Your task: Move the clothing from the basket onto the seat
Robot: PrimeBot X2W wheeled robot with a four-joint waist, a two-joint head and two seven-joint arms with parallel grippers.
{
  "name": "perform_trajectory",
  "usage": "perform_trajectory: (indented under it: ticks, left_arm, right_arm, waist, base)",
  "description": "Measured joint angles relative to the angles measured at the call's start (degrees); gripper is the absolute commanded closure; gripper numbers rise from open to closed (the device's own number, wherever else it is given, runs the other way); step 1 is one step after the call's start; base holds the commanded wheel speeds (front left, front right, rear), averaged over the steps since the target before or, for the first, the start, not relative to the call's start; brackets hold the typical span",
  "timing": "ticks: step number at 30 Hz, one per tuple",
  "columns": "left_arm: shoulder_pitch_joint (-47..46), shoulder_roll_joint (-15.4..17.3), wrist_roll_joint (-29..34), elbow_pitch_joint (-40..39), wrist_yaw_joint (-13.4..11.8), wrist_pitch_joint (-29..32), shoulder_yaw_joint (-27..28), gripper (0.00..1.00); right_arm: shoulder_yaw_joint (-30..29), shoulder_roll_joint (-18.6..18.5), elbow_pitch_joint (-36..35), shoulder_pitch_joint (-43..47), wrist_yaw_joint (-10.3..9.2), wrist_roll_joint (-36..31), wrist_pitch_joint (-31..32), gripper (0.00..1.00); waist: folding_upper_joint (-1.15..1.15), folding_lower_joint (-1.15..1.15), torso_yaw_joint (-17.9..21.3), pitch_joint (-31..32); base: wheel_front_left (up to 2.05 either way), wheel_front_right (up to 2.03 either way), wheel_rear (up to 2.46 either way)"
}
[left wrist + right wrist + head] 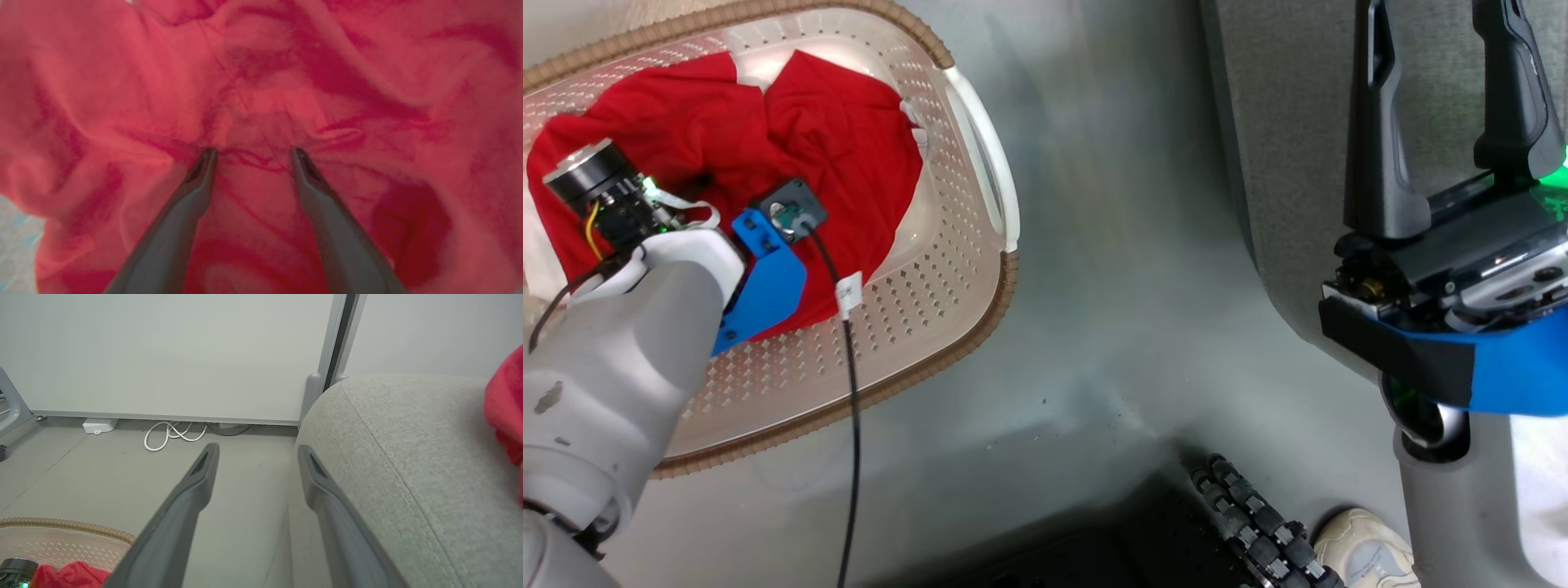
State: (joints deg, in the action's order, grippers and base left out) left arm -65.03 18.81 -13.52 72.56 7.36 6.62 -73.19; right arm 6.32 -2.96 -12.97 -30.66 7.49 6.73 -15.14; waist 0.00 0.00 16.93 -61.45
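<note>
Red clothing (792, 122) lies crumpled in the cream perforated basket (947, 269) at the left of the head view. My left arm (678, 278) reaches down into it, its fingers hidden under the wrist. In the left wrist view my left gripper (253, 157) is open, its tips resting on the red clothing (261, 81). My right gripper (1437, 33) stands open and empty at the rounded edge of the grey seat (1282, 122). In the right wrist view my right gripper (257, 453) holds nothing, and another red garment (506, 416) lies on the seat (408, 457) at the right edge.
Grey floor (1111, 310) separates basket and seat. A person's pale shoe (1364, 547) and my dark wheeled base (1250, 523) are at the bottom. A white cable (171, 435) lies by the far wall. The basket's rim (61, 526) shows at the lower left of the right wrist view.
</note>
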Motion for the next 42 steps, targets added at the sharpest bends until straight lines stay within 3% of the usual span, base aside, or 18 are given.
perform_trajectory:
  ticks: [4,5,6,13,25,29,33,36,42]
  left_arm:
    - [-0.31,-1.24,-0.04,0.37,-0.59,1.86,0.04,0.04]
    - [-0.35,-1.69,-0.22,0.43,-0.85,2.58,0.12,0.56]
    - [-0.39,-2.02,-0.31,0.53,-1.20,2.93,0.11,1.00]
    - [-0.25,-5.16,-0.60,1.10,-2.03,4.89,0.10,1.00]
    - [1.44,-12.58,-4.08,-0.11,-2.85,-1.71,1.79,1.00]
    - [1.71,-13.08,-6.47,-0.96,-2.70,-6.36,3.60,1.00]
    - [4.37,-11.03,-8.81,-1.42,-1.76,-13.22,5.31,1.00]
    - [5.32,-11.26,-10.43,-1.54,-1.67,-16.95,6.54,1.00]
    - [7.69,-12.05,-13.76,-2.01,-1.32,-20.71,9.36,1.00]
  right_arm:
    - [-0.03,-0.01,-0.46,0.36,0.00,-0.08,0.00,0.00]
    - [0.00,0.00,-0.48,0.36,0.00,-0.13,0.00,0.00]
    - [0.03,0.00,-0.53,0.36,0.00,-0.13,0.00,0.00]
    - [0.09,0.00,-0.20,0.15,0.00,-0.67,0.00,0.00]
    - [-1.44,0.02,1.94,0.27,0.00,-2.60,0.00,0.00]
    - [-2.16,0.03,3.08,0.56,0.00,-3.49,0.00,0.00]
    - [-2.64,-0.25,4.69,1.80,0.00,-3.94,0.00,0.00]
    - [-3.07,-0.79,5.72,2.74,0.00,-4.06,0.00,0.00]
    - [-3.76,-2.05,8.13,5.32,0.00,-3.98,0.00,0.00]
  waist:
    - [0.00,-0.02,-0.07,-0.46]
    - [0.00,-0.02,-0.09,-0.57]
    - [0.00,-0.02,-0.12,-0.65]
    - [0.00,-0.01,-0.99,-0.48]
    - [0.00,-0.01,-4.19,5.26]
    - [0.00,-0.01,-5.58,8.61]
    - [0.00,0.00,-7.13,12.36]
    - [0.00,-0.01,-8.26,15.49]
    - [0.00,-0.01,-10.49,22.00]
  base:
    - [0.00,0.00,0.00]
    - [0.00,0.00,0.00]
    - [0.00,0.00,0.00]
    - [0.00,0.00,0.00]
    - [0.00,0.00,0.00]
    - [0.00,0.00,0.00]
    - [0.00,0.00,0.00]
    - [0.00,0.00,0.00]
    - [0.00,0.00,0.00]
